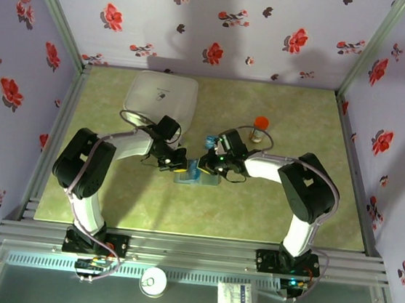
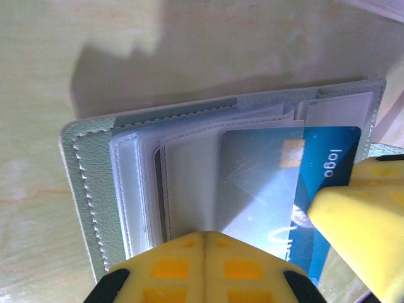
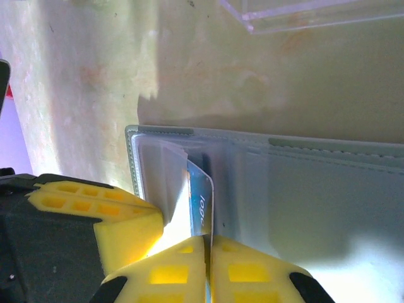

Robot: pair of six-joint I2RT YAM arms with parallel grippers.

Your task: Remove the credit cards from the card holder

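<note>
Right fingers (image 3: pixel 170 273) tight on blue card (image 3: pixel 202 196), left fingers (image 2: pixel 165 268) tight on card holder (image 2: pixel 85 170), clear tray (image 3: pixel 303 16) beyond.

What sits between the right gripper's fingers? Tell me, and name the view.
The blue credit card, edge-on, pinched by the right gripper, its far end tucked in the card holder; the right wrist view shows it.

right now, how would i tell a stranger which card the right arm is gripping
Near the middle of the green table, between the arms, lies the open grey-blue card holder. One card sticks out of its clear sleeves, pinched in the right arm's jaws. Unlike the blank milky sleeves beside it, it is blue, with a gold chip and the word logo.
</note>
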